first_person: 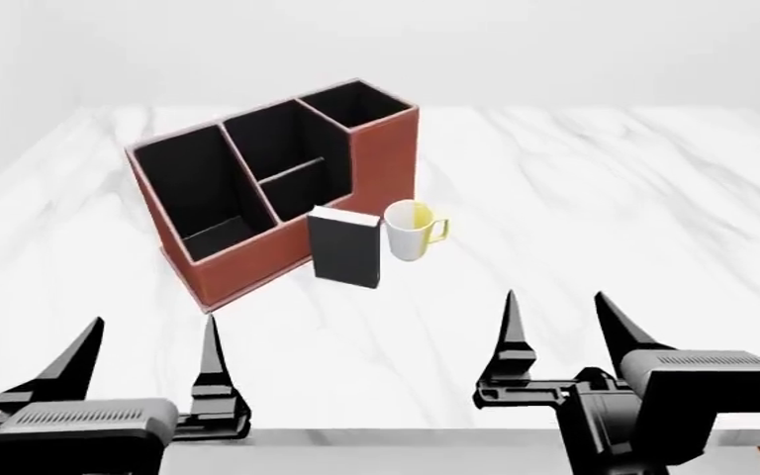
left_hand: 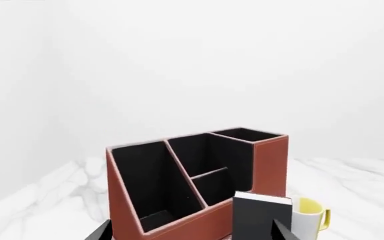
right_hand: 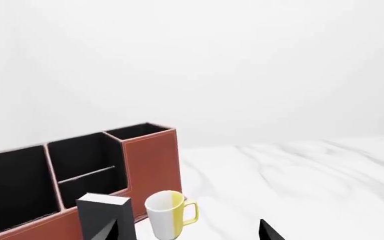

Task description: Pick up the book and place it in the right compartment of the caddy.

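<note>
**Both grippers empty, book upright before the caddy**

Left gripper point(first_person: 146, 366): fingers apart, nothing between, low at the near table edge, well short of the caddy point(first_person: 380, 158). Right gripper point(first_person: 558, 332): fingers likewise spread and empty, near that same edge, well apart from the caddy. Standing upright just in front of the caddy's stepped front wall: book point(first_person: 345, 247), black, white page edges up. Just beside the book, off the caddy's tall end: mug point(first_person: 411, 230), white and yellow. Right compartment point(first_person: 353, 104), at the caddy's far end, black-lined and holding nothing. Beneath everything, white marble table point(first_person: 617, 198).
</note>
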Controlling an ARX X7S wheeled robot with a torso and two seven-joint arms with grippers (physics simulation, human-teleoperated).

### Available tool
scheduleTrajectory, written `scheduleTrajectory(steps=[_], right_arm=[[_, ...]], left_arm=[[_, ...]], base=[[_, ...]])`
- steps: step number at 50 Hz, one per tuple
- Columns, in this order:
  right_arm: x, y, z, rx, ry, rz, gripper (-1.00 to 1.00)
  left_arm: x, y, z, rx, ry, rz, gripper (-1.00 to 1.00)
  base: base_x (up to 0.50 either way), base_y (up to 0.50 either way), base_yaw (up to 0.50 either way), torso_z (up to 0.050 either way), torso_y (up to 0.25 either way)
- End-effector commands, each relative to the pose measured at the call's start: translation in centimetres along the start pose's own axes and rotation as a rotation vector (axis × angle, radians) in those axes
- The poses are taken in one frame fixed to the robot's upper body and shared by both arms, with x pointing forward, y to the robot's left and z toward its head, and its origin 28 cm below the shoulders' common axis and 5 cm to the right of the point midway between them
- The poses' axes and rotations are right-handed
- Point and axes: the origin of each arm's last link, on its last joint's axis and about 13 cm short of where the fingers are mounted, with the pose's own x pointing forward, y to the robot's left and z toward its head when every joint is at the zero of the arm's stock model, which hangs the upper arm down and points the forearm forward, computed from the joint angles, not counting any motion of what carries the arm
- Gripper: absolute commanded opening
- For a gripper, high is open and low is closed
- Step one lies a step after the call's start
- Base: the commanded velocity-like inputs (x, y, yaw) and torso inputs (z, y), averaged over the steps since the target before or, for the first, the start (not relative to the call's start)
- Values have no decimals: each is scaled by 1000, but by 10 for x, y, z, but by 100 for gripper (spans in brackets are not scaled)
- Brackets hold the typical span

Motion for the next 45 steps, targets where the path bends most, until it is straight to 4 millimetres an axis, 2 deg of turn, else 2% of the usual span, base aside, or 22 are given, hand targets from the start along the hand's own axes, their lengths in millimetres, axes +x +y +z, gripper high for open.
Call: scheduleTrajectory(steps=[1, 45], right_arm=[[-1, 1, -1, -8, 4, 10, 100], [-3, 1, 0, 5, -24, 14, 100]], left_arm=[[-2, 0, 3, 10, -8, -2, 100], [-3, -1, 3, 13, -8, -5, 100]], base=[[500, 0, 0, 0, 0], [489, 0, 0, 0, 1]])
